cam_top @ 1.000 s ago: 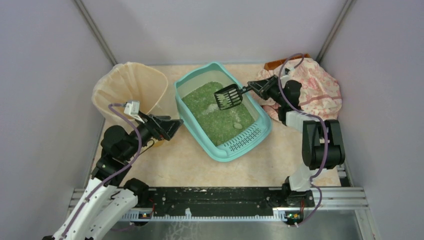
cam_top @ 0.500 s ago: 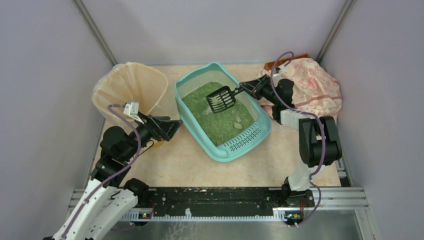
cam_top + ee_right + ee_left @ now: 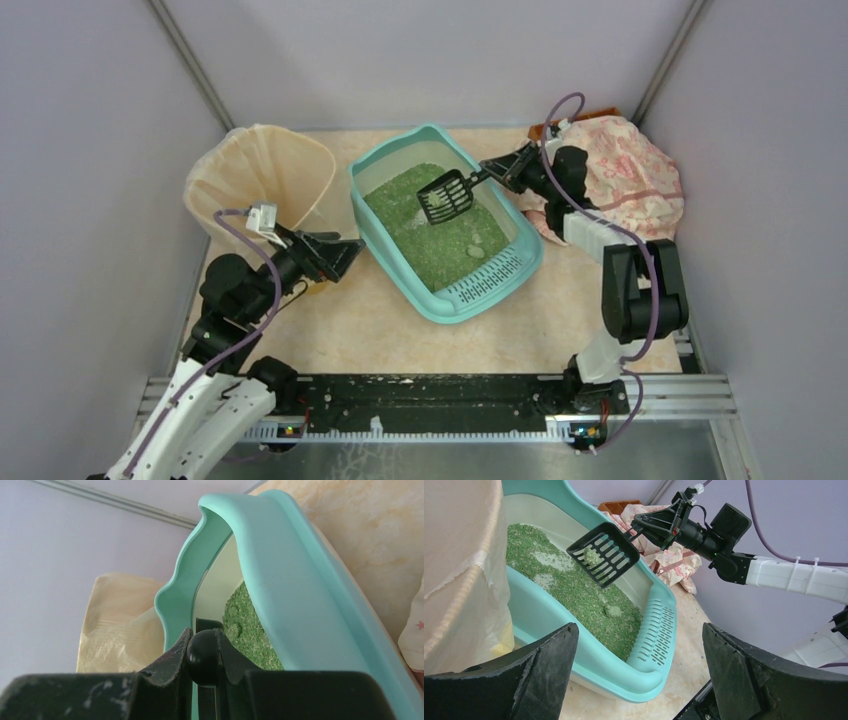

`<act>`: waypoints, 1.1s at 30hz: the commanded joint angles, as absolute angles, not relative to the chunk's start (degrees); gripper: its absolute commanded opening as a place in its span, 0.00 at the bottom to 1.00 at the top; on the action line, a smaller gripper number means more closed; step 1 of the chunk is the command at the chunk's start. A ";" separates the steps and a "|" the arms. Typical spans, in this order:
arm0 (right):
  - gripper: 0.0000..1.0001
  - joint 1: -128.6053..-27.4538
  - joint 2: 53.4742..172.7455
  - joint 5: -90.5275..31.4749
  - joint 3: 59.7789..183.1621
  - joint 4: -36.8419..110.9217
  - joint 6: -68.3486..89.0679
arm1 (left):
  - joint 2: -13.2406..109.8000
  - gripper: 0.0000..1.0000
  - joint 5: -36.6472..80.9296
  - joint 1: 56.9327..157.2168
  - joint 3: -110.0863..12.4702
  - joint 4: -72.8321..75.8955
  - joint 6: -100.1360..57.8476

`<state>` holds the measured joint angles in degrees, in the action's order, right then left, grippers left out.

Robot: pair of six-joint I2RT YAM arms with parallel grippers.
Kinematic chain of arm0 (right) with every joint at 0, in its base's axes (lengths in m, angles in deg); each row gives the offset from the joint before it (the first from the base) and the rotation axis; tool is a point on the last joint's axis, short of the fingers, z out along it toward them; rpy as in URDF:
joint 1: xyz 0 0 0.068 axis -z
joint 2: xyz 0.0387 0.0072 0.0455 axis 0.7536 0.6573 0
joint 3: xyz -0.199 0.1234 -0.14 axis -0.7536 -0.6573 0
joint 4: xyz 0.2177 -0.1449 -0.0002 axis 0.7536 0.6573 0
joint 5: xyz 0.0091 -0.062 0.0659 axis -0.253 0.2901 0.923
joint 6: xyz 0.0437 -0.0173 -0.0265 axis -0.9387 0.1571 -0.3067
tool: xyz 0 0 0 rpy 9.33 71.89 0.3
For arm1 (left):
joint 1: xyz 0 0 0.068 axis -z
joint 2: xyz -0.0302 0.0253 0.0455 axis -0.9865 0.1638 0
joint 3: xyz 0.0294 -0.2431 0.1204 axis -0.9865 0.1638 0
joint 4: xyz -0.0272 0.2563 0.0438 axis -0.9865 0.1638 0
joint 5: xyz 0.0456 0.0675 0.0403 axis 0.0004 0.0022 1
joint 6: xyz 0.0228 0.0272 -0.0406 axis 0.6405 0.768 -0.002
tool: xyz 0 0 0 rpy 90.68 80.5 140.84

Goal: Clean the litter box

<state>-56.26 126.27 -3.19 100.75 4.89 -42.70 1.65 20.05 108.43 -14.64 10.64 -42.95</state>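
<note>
Litter box [image 3: 490, 280] sits under the scoop [image 3: 604, 554]; right jaws pinch its handle, left jaws spread; tilting could spill the clump [image 3: 591, 556].

Bare table [image 3: 390, 325] lies open between the litter box [image 3: 495, 280] and the arm bases. The beige bin [image 3: 205, 190] stands close at the box's left, a pink cloth [image 3: 640, 170] crowds its right (the scoop [image 3: 447, 196] hangs over the granules).

scoop [image 3: 445, 197] over litter box [image 3: 487, 278], bin [image 3: 262, 170] perhaps touching
</note>
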 commanded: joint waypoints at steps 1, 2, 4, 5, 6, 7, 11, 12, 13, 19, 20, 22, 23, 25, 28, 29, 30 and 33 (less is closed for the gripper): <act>0.00 -56.45 118.95 -10.86 102.34 8.21 -38.29 | 0.58 0.98 20.32 108.33 -14.89 9.51 -42.36; 0.00 -56.56 119.45 -9.68 103.66 9.27 -38.04 | 0.01 0.98 20.75 108.28 -15.48 10.46 -42.23; 0.00 -58.51 121.17 -7.39 107.72 14.73 -36.03 | -1.05 0.99 21.75 108.33 -15.81 11.76 -42.19; 0.00 -58.73 120.27 -9.41 107.38 14.82 -36.29 | -1.63 0.99 22.28 108.30 -15.63 11.79 -42.06; 0.00 -58.33 118.86 -11.08 106.41 13.89 -37.12 | -2.13 0.99 22.63 108.29 -15.33 11.59 -41.78; 0.00 -57.63 117.92 -11.82 105.57 12.85 -38.40 | -2.47 0.99 23.05 108.33 -15.47 11.85 -41.60; 0.00 -56.98 120.18 -7.83 109.45 11.13 -42.64 | -3.99 0.99 23.82 108.33 -16.63 14.16 -41.84; 0.00 -57.32 121.07 -7.40 111.09 11.68 -43.09 | -4.35 0.99 24.04 108.28 -16.71 14.18 -41.64; 0.00 -57.56 121.60 -7.30 112.62 12.40 -43.37 | -4.60 0.99 24.36 108.33 -16.99 14.41 -41.31; 0.00 -60.46 124.87 -8.13 123.12 17.00 -44.43 | -6.70 0.99 29.69 108.35 -23.31 21.64 -37.01; 0.00 -61.08 125.67 -8.22 125.40 18.19 -44.35 | -7.10 0.99 31.48 108.30 -24.35 22.92 -35.59; 0.00 -62.80 127.55 -8.65 130.31 20.79 -43.98 | -7.67 0.99 34.20 108.30 -26.25 25.58 -32.85; 0.00 -63.77 128.65 -8.75 132.85 21.99 -43.90 | -7.76 0.99 35.30 108.32 -26.82 27.08 -31.83; 0.00 -66.22 131.54 -9.28 137.72 24.05 -43.92 | -8.19 0.98 36.94 108.30 -27.40 29.39 -31.23; 0.00 -70.08 135.25 -11.15 145.04 27.86 -43.08 | -9.68 0.98 37.43 108.28 -27.07 30.14 -31.55; 0.00 -71.57 136.87 -11.29 148.19 29.90 -42.33 | -10.06 0.98 37.37 108.27 -26.82 30.20 -31.75; 0.00 -72.94 138.58 -11.43 151.76 32.01 -41.39 | -10.32 0.98 37.33 108.27 -26.52 30.31 -31.93; 0.00 -76.75 144.28 -12.17 164.17 37.97 -39.30 | -10.86 0.98 36.98 108.33 -24.93 30.89 -32.25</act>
